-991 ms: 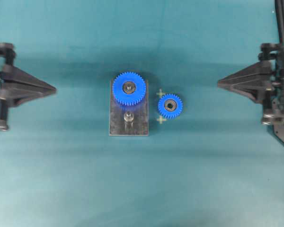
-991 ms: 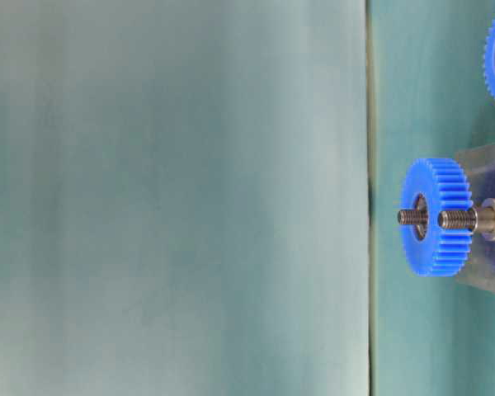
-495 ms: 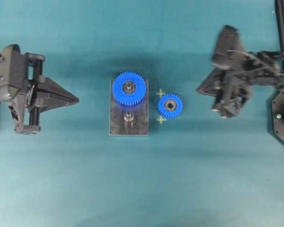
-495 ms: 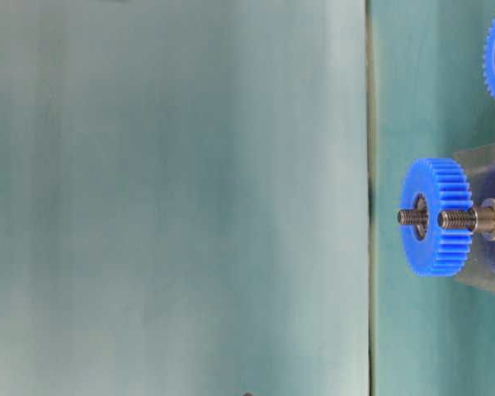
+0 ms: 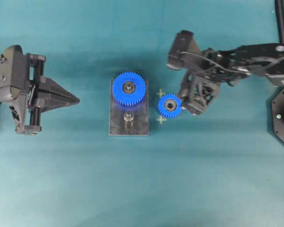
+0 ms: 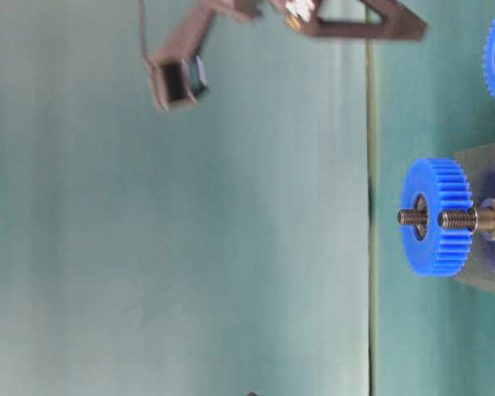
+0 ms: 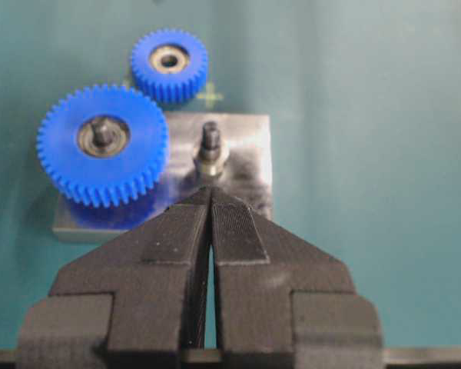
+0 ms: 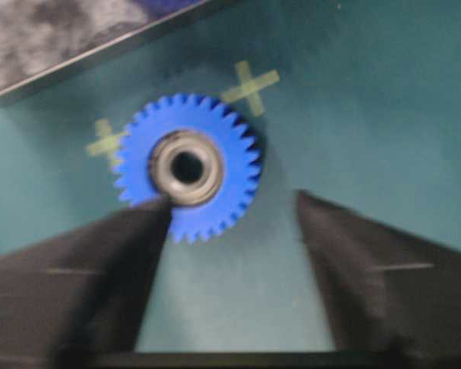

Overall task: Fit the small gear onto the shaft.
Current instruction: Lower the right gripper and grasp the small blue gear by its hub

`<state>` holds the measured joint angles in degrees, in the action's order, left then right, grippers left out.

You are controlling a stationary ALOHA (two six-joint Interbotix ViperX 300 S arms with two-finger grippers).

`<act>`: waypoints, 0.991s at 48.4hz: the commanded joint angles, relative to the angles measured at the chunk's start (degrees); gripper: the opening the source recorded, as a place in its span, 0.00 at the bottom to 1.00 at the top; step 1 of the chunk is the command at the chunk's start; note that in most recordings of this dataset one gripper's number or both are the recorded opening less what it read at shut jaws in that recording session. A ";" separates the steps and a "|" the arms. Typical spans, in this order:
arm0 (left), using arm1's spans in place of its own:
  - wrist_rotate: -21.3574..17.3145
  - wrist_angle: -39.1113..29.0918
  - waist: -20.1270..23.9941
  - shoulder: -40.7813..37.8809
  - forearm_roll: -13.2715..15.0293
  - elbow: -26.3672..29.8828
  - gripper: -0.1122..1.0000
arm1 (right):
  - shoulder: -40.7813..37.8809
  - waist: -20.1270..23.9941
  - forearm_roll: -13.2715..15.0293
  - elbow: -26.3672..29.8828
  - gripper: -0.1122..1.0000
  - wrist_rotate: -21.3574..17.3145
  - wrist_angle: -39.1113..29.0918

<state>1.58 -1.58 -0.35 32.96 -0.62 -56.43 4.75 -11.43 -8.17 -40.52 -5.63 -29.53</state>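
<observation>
The small gear (image 5: pixel 170 106) lies flat on the teal table just right of the grey plate (image 5: pixel 139 125). The shaft (image 5: pixel 128 117) stands bare on the plate, below the larger blue gear (image 5: pixel 129 88). My right gripper (image 5: pixel 186 108) is open and empty, just right of the small gear. In the right wrist view the small gear (image 8: pixel 188 165) lies ahead of the gripper (image 8: pixel 233 200), with the left finger (image 8: pixel 100 269) overlapping its edge. My left gripper (image 5: pixel 78 100) is shut and empty, well left of the plate. In the left wrist view the gripper (image 7: pixel 210 191) points at the shaft (image 7: pixel 210 146).
Two yellow-green tape crosses (image 5: pixel 160 93) (image 5: pixel 161 119) mark the table beside the small gear. The larger gear sits on its own peg at the plate's far end. The right arm (image 6: pixel 355 21) crosses the top of the table-level view.
My right arm has swung in from the right edge to just beside the small gear, jaws open. My left arm came forward, then held still. The gears have not moved.
</observation>
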 commanded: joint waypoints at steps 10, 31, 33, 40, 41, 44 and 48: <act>-0.09 0.26 -0.18 0.44 -0.09 1.05 0.10 | -6.50 -0.35 0.53 3.69 0.87 0.09 0.00; -0.09 0.26 -0.18 0.35 -0.18 0.79 0.10 | -11.34 0.44 0.53 5.01 0.87 0.00 -0.88; -0.09 0.26 -0.18 0.35 -0.18 0.70 0.10 | -11.78 0.62 0.53 5.10 0.87 -0.09 -1.05; -0.09 0.26 -0.18 0.35 -0.09 0.70 0.10 | -12.48 0.97 0.62 5.98 0.85 -0.09 -1.76; -0.09 0.26 -0.18 0.35 -0.18 0.70 0.10 | -12.39 1.14 0.62 6.15 0.84 -0.09 -1.85; -0.09 0.26 -0.18 0.35 -0.18 0.70 0.10 | -12.22 1.49 0.70 6.77 0.76 -0.35 -2.64; -0.09 0.26 -0.18 0.35 -0.18 0.70 0.10 | -11.78 1.76 0.62 7.73 0.57 -0.88 -4.31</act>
<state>1.58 -1.58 -0.44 33.05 -0.62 -56.43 -8.00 -9.76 -7.56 -34.19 -5.71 -32.87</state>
